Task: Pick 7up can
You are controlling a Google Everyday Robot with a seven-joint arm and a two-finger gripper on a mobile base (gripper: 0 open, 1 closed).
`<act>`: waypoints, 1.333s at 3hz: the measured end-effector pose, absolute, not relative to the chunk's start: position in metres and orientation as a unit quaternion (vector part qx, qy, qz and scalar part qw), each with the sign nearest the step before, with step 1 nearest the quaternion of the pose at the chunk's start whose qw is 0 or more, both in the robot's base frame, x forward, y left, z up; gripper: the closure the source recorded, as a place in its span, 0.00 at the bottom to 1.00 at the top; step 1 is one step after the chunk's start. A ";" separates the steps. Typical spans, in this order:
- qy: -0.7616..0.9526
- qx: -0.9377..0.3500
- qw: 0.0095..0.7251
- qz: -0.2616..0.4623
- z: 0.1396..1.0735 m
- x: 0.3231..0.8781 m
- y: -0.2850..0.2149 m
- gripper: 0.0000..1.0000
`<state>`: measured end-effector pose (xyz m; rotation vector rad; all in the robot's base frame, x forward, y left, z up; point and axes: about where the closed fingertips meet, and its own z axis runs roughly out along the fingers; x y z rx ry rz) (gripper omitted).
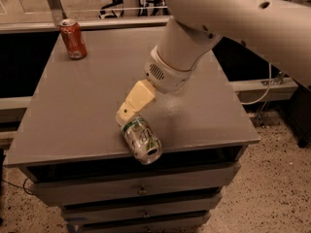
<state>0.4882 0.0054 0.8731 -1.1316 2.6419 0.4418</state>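
Note:
The 7up can [142, 140], silver-white with green lettering, lies on its side near the front edge of the grey cabinet top [77, 106], its open end facing the front right. My gripper [127, 111] reaches down from the white arm at the upper right. Its cream-coloured tip is right at the can's rear end, touching or nearly touching it.
A red-orange can [73, 39] stands upright at the back left corner of the top. The white arm [218, 23] covers the back right of the top. Drawers [141, 191] sit below the front edge. Speckled floor lies to the right.

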 end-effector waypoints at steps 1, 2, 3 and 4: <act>0.926 -0.337 0.102 0.137 0.866 0.475 0.026 0.00; 0.940 -0.309 0.091 0.109 0.858 0.462 0.036 0.00; 0.948 -0.299 0.079 0.081 0.846 0.453 0.043 0.00; 0.945 -0.315 0.076 0.039 0.840 0.448 0.051 0.18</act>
